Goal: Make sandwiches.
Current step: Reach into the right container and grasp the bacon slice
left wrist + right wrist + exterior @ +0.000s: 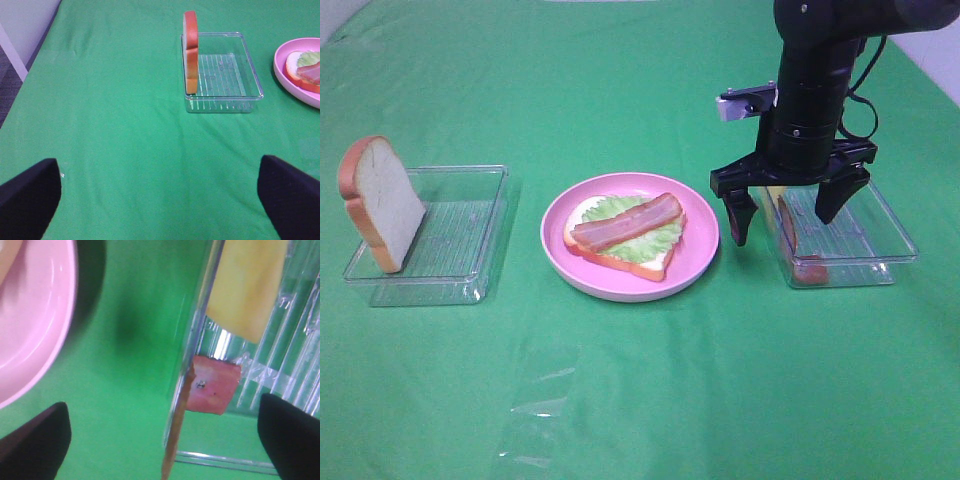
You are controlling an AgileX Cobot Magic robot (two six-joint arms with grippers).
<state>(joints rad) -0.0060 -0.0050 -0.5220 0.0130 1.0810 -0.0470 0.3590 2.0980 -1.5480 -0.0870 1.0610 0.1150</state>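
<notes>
Right fingers [738,215] spread wide above the tray [880,245], one outside its wall, one inside. Below and between them, bacon [212,387] stands on edge with cheese [247,285] just beyond. The sandwich [625,228] lies on the plate [705,240], outside the fingers, still lacking cheese. Cheese judged light, thin, stiff, slick: pinch across its faces at the top edge. Left fingers [295,200] apart, empty; bread [190,50] well ahead.
</notes>
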